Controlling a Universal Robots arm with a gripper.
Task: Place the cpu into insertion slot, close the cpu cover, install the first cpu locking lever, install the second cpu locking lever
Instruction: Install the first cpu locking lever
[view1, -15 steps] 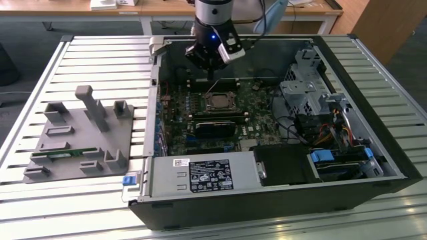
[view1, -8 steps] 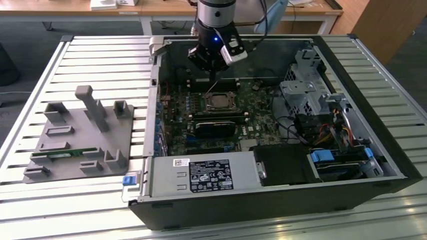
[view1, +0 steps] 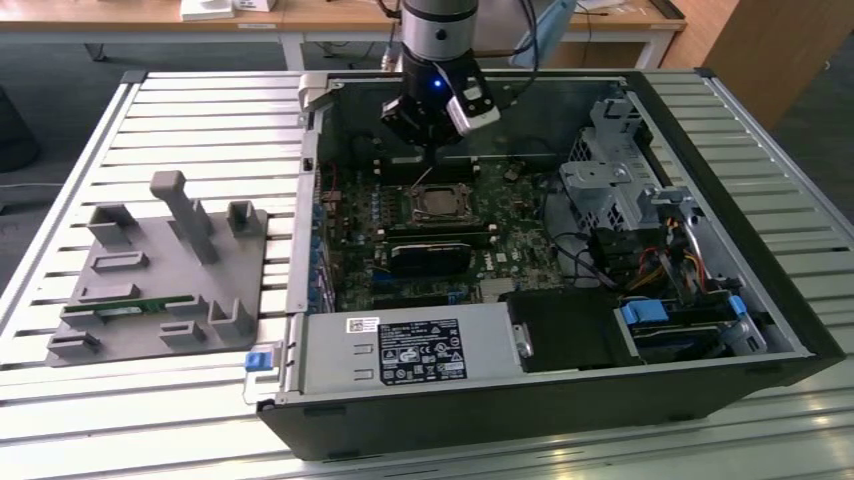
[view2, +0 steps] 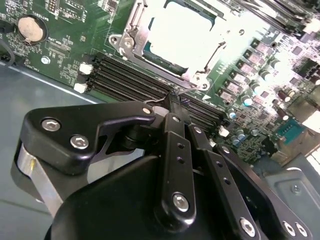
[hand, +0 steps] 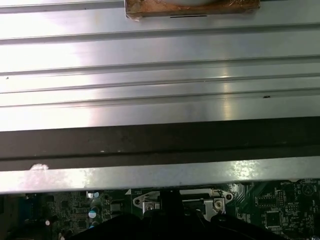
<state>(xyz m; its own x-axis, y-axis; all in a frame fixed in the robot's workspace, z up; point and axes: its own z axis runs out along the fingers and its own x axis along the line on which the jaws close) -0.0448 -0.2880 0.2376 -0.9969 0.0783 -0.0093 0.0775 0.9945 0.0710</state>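
The cpu (view2: 185, 35) lies in the insertion slot (view1: 434, 206) on the green motherboard, its silver top glaring bright. The cpu cover (view2: 131, 31), a silvery frame, lies down around it. My gripper (view2: 172, 100) hangs just beyond the socket's edge, over the memory slots. Its black fingers are pressed together on the end of a thin wire locking lever (view2: 159, 100). In the exterior view the gripper (view1: 427, 158) is above the socket's far side, and the lever (view1: 422, 178) slants up from the socket to its tip. The first wrist view has the socket (hand: 182, 200) behind the dark fingers.
The open computer case has a tall wall (hand: 160, 140) close behind the gripper. A silver-grey power supply (view1: 414, 350) sits at the near edge and a drive cage (view1: 607, 180) on the exterior view's right. A grey fixture plate (view1: 160, 270) lies outside the case on the left.
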